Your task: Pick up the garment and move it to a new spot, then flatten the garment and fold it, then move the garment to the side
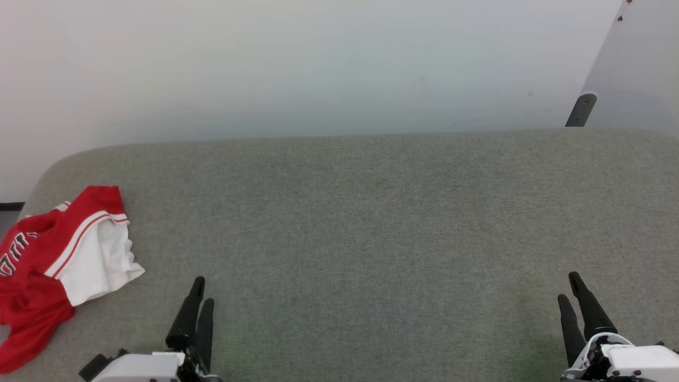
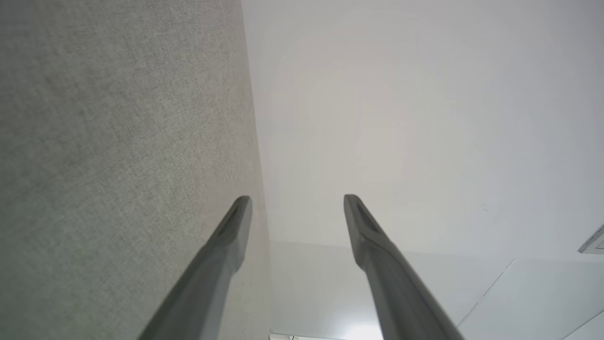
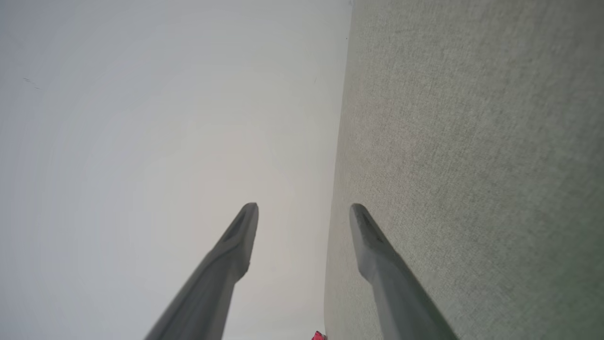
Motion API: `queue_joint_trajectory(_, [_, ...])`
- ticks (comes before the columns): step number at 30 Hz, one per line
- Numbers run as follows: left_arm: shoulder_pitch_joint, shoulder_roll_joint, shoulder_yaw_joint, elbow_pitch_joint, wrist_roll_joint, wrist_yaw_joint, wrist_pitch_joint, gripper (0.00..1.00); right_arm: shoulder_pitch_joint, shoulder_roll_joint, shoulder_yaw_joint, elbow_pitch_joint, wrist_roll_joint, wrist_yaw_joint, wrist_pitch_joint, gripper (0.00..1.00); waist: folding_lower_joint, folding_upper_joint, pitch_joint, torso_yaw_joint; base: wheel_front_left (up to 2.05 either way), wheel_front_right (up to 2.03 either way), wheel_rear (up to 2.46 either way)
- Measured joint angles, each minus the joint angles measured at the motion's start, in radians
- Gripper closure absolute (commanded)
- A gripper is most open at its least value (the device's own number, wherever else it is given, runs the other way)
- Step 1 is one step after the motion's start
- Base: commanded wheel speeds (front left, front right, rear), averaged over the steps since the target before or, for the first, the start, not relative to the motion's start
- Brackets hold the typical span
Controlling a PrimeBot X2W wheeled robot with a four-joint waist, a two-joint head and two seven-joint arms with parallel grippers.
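The garment (image 1: 58, 265) lies crumpled at about 8 o'clock in the head view, on the left end of a grey felt-like table top (image 1: 371, 239), near its rounded corner and partly cut off by the picture's edge. It is red, with one white sleeve spread toward 3 o'clock, a red-and-white stripe band where sleeve meets body, and a few black, white-outlined letters showing at the far left; the rest of the lettering is hidden in folds. The left gripper (image 1: 203, 290) sits at 7 o'clock over the table's near edge, fingers pointing toward 12, with the garment at its 9 o'clock — near but not touching. In the left wrist view the left gripper (image 2: 296, 198) has its two fingers well spread, bare air between them, grasping nothing. The right gripper (image 1: 568, 286) sits at 5 o'clock in the head view, well apart from the garment, and in the right wrist view the right gripper (image 3: 304, 206) likewise stands released — fingers parted, nothing held. A tiny red fleck (image 3: 318, 336) shows at 6 o'clock of that view, too small to tell more. Beyond the table's far edge is a pale wall (image 1: 318, 63), and a dark leg (image 1: 581, 110) stands at about 2 o'clock.
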Motion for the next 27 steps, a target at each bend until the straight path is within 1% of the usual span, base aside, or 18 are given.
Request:
queue_joint_trajectory(10, [0.007, 0.002, -0.030, -0.054, -0.005, 0.012, -0.030, 0.00, -0.006, -0.001, 0.042, -0.017, -0.013, 0.000, -0.036, 0.00, 0.0000, 0.0000, -0.002, -0.001, 0.00, 0.00, 0.00])
queue_joint_trajectory(18, [0.013, 0.014, -0.050, -0.089, -0.001, 0.020, -0.058, 0.00, -0.009, -0.009, 0.073, -0.029, -0.052, 0.000, -0.068, 0.00, 0.0000, 0.0000, -0.003, -0.002, 0.00, 0.00, 0.00])
queue_joint_trajectory(27, [0.019, 0.041, -0.076, -0.116, 0.047, 0.029, -0.094, 0.00, -0.010, -0.019, 0.104, -0.036, -0.111, 0.000, -0.098, 0.00, 0.0000, 0.0000, -0.006, -0.003, 0.00, 0.00, 0.00])
